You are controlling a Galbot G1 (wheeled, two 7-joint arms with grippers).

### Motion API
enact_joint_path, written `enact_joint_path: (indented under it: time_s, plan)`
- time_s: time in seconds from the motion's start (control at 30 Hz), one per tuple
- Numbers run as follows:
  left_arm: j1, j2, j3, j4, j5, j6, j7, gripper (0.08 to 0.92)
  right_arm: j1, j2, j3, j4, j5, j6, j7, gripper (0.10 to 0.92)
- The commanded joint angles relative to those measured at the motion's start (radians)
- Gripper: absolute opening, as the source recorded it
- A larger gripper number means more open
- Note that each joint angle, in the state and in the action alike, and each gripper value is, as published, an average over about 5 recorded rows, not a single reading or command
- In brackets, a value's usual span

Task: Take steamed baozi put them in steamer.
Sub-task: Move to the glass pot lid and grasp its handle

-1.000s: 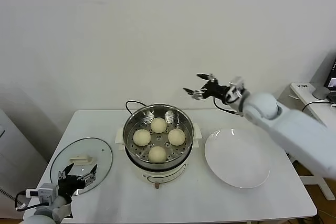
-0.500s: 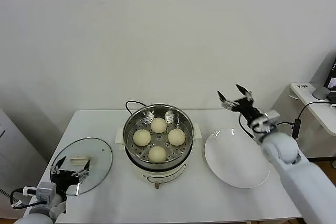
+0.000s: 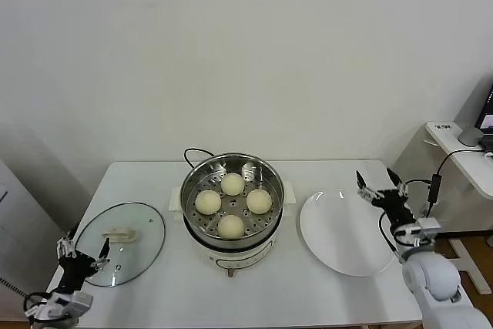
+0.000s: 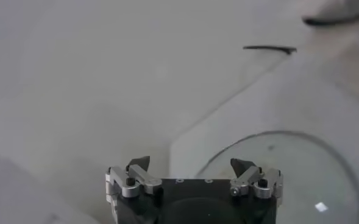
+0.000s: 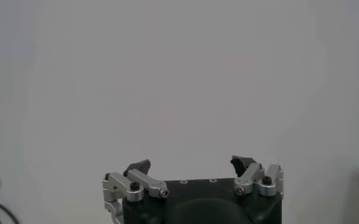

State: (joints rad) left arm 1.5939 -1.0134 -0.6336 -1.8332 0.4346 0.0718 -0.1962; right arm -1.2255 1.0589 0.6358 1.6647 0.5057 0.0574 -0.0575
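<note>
All 4 cream-white round steamed baozi (image 3: 232, 204) are seated in the shiny steel steamer (image 3: 231, 162). With the empty right gripper (image 3: 380, 186) and left gripper (image 3: 78, 251) both spread apart, the round glass lid (image 3: 146, 230) could be clipped by a careless move.

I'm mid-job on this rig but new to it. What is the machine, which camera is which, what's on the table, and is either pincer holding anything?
It is a two-armed robot. The wide picture comes from its head, looking down at the table; the other two come from cameras on each wrist, looking past that arm's own fingers. On the table, the steamer holds four steamed baozi on its perforated tray. A glass lid lies to the robot's left, a white plate to its right. The left pincer sits at the lid's near edge; the right pincer hangs by the plate's right side. Both are open and empty.
</note>
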Motion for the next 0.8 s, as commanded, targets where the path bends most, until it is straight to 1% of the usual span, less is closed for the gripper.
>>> enact_joint_path:
  time_s: [0.03, 0.13, 0.23, 0.53, 0.8]
  plan:
    - [-0.101, -0.069, -0.007, 0.276, 0.809, -0.343, -0.15, 0.823, -0.104, 0.085, 0.091, 0.004, -0.048, 0.012, 0.002, 0.823]
    - [-0.136, -0.08, -0.006, 0.335, 0.887, -0.371, -0.193, 0.823, -0.107, 0.085, 0.093, 0.002, -0.051, 0.014, 0.001, 0.823]
    - [-0.162, -0.088, -0.006, 0.376, 0.915, -0.38, -0.214, 0.823, -0.109, 0.085, 0.096, 0.0, -0.053, 0.016, 0.0, 0.823]
    - [-0.233, -0.086, -0.013, 0.462, 0.924, -0.379, -0.224, 0.823, -0.115, 0.092, 0.092, -0.004, -0.07, 0.021, -0.008, 0.823]
    - [-0.283, -0.088, -0.015, 0.481, 0.936, -0.367, -0.233, 0.823, -0.113, 0.097, 0.09, -0.015, -0.086, 0.025, -0.015, 0.823]
